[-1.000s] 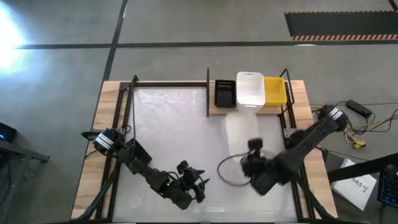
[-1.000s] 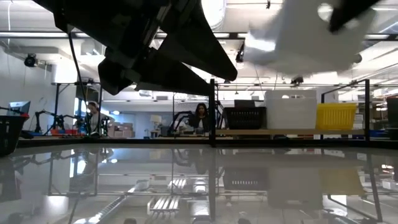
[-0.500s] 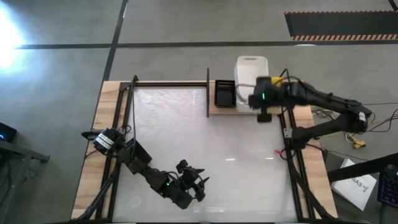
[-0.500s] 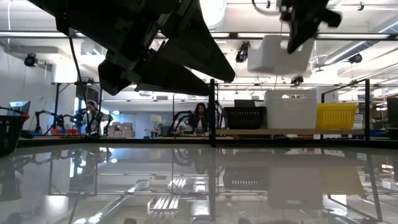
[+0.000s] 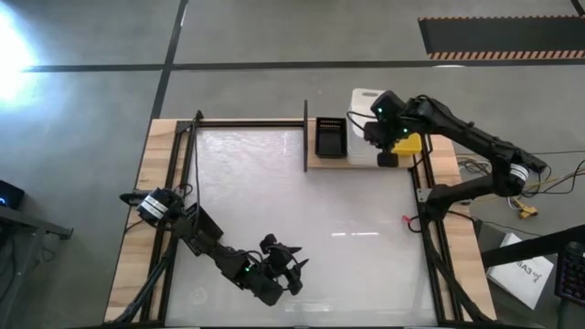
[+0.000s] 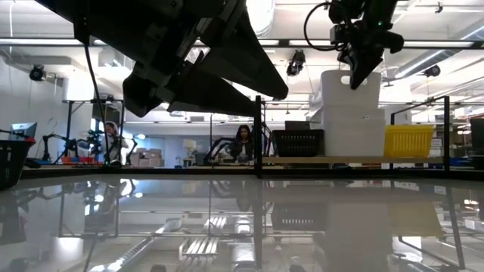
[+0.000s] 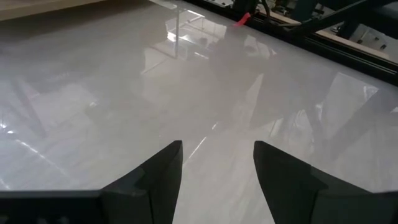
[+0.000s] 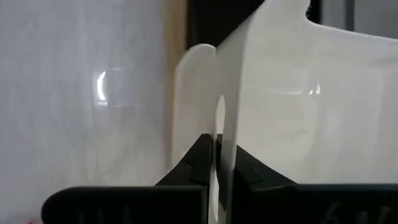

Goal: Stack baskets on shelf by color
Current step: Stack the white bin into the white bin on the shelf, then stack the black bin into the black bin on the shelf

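My right gripper (image 5: 384,137) is over the shelf (image 5: 315,163) at the table's far edge, shut on a white basket (image 6: 344,89). That basket hangs upright directly above another white basket (image 6: 350,132) standing on the shelf. A black slotted basket (image 6: 297,142) stands to that one's left and a yellow basket (image 6: 408,140) to its right, both by their bottoms on the board. My left gripper (image 7: 217,163) is open, low over the bare tabletop near the near edge (image 5: 281,272). My right gripper pinches one side wall of the white basket at its rim (image 8: 225,118), one finger inside the basket and one outside. The fingers (image 6: 360,69) come from above, pointing down. The basket is upright, its bottom level with the lower white basket's rim; I cannot tell whether they touch.
Thin black upright rods (image 6: 258,136) stand at the shelf's left end and along the table's frame (image 5: 420,174). The glossy white tabletop (image 5: 274,201) lies between the two arms. People sit at desks in the room beyond the table (image 6: 243,142).
My right arm has swung from the table's right middle up and across to the far edge, carrying the white basket through the air. In the last half second it has lowered the basket, which has gone from tilted to upright, onto the line of the white basket on the shelf.
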Robot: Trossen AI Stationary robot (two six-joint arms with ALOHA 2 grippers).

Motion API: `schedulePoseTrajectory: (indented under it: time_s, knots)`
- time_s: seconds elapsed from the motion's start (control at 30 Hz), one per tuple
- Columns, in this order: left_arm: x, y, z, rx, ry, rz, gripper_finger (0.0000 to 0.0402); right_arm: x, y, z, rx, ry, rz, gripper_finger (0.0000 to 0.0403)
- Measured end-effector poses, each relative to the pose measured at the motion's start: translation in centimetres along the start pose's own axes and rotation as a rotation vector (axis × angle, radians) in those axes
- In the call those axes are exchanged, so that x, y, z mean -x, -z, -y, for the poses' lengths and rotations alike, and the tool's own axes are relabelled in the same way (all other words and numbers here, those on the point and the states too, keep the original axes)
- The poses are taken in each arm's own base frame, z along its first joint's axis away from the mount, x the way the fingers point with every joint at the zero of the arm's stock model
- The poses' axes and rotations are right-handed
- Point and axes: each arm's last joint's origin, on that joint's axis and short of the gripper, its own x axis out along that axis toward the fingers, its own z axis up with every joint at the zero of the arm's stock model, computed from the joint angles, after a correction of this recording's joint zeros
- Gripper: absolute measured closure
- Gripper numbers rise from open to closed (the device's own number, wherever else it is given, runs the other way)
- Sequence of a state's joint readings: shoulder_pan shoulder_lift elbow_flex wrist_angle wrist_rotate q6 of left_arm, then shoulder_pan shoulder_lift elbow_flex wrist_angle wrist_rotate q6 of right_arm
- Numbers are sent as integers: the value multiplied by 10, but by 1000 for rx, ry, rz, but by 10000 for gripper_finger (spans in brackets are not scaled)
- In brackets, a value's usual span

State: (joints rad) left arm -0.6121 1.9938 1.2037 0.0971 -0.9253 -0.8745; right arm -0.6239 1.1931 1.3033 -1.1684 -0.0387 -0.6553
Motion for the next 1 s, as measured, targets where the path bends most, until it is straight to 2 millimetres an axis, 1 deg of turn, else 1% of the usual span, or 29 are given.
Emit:
schedulePoseTrajectory:
  time_s: [0.27, 0.47, 0.57, 0.73, 0.8, 0.87, 1.0]
  knots:
    - [0, 0, 0, 1, -1, 1, 219, -4, 6, -5, -33, -37, -69, 394]
    - [-1, 0, 0, 1, -2, 1, 219, -9, 8, -6, -62, -39, -73, 391]
    - [-1, 0, 0, 2, -2, 1, 219, -16, 11, -8, -33, -51, -92, 374]
    - [-1, -1, -1, 3, -3, 1, 219, -22, 14, -9, -19, -32, -125, 321]
    - [-1, -1, -1, 2, -3, 1, 219, -19, 13, -8, -34, 0, -144, 304]
    - [-1, -1, -1, 2, -3, 1, 219, -12, 11, -6, -89, 26, -140, 291]
    - [-2, -1, -1, 3, -6, 2, 219, -1, 7, -7, -241, 41, -71, 284]
